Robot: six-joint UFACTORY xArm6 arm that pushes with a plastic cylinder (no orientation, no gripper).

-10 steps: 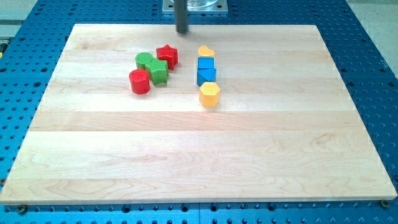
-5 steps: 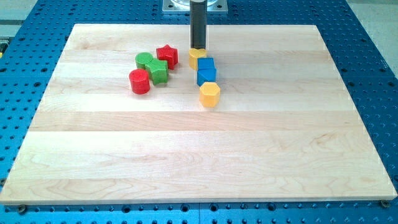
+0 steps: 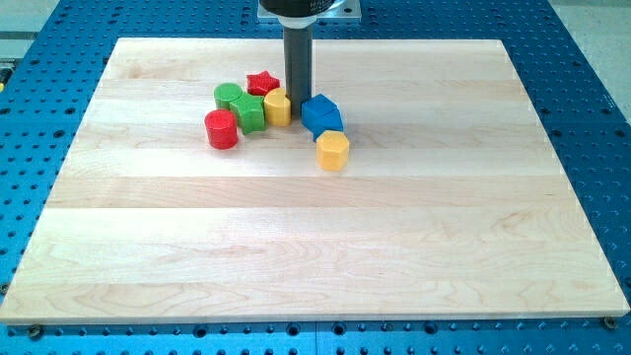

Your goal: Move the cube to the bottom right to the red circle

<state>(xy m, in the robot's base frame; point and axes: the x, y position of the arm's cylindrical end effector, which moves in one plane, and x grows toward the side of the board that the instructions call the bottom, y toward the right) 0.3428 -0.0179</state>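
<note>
My tip (image 3: 298, 101) is down on the board between a yellow heart-like block (image 3: 278, 106) on its left and the blue cube (image 3: 321, 113) on its right, touching or nearly touching both. The blue cube is turned at an angle, and I cannot tell it apart from a second blue block that was below it. A yellow hexagon block (image 3: 333, 150) lies just below the blue. The red circle block (image 3: 222, 129) stands at the view's left end of the cluster, with a green star-like block (image 3: 250, 112) between it and the yellow heart.
A green round block (image 3: 229, 96) and a red star block (image 3: 262, 83) sit at the top of the left cluster. The wooden board (image 3: 315, 247) lies on a blue perforated table. The arm's mount (image 3: 308, 8) is at the view's top.
My tip moved down the view from the board's top edge into the blocks. It pushed the yellow heart left and down against the green star block and skewed the blue cube slightly to the left.
</note>
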